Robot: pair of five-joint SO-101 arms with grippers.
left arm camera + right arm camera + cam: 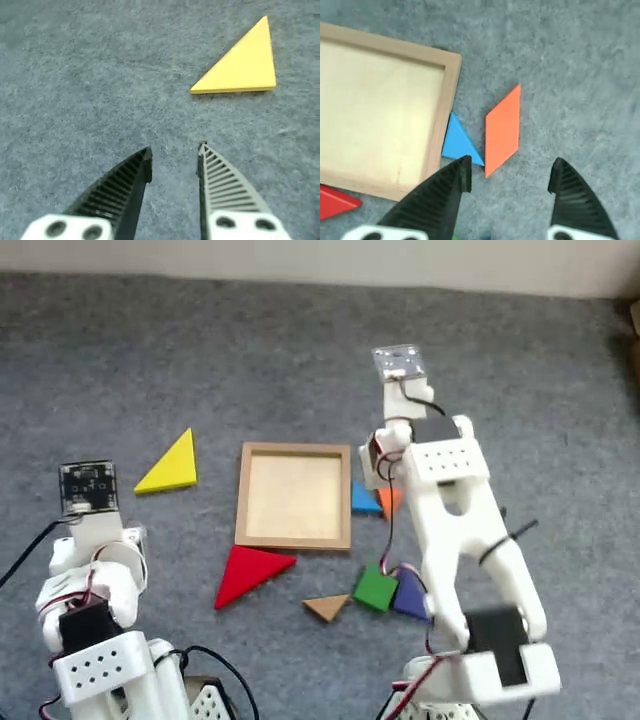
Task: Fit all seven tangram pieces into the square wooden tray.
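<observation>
The square wooden tray [295, 538] lies empty at the table's middle, its rim also in the right wrist view [449, 107]. My right gripper [511, 162] is open above the carpet, close over the orange parallelogram [502, 130] and the light blue triangle [457, 142], which touches the tray's right side. My left gripper [175, 150] is open over bare carpet, a short way from the yellow triangle [242, 65]. The yellow triangle [172, 465] sits left of the tray. A red triangle [248, 572], a tan triangle [328, 607], a green square [376, 589] and a dark blue triangle [410, 597] lie in front of the tray.
Grey carpet [200, 360] covers the whole table. The right arm's white body [455, 500] stands over the pieces at the tray's right. Open carpet stretches behind the tray and at far left.
</observation>
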